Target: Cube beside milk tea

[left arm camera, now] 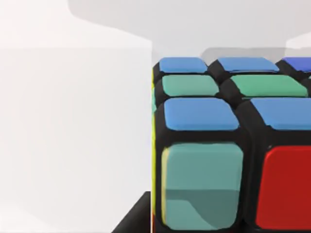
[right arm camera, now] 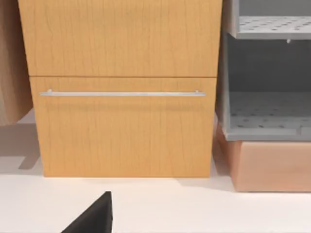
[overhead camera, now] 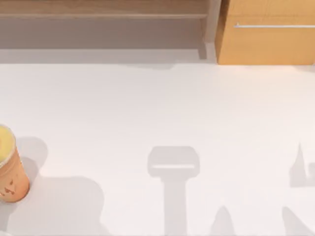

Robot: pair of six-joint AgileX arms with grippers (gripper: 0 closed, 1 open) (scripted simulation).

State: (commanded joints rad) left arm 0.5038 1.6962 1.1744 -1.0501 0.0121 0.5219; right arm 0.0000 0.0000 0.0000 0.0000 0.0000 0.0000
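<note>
The milk tea (overhead camera: 10,169), an orange-brown cup with a pale yellow top, stands at the table's left edge in the top view. The cube (left arm camera: 233,145) looms very close in the left wrist view, with blue, green, teal and red stickers on a black frame. A black part of my left gripper (left arm camera: 135,218) sits right against the cube's near lower corner. A black part of my right gripper (right arm camera: 95,216) shows in the right wrist view, above the white table and facing a wooden cabinet.
A wooden cabinet with a metal handle (overhead camera: 268,32) stands at the back right of the white table (overhead camera: 157,108). A low shelf (overhead camera: 103,14) runs along the back. In the right wrist view a grey rack (right arm camera: 267,97) stands beside the cabinet.
</note>
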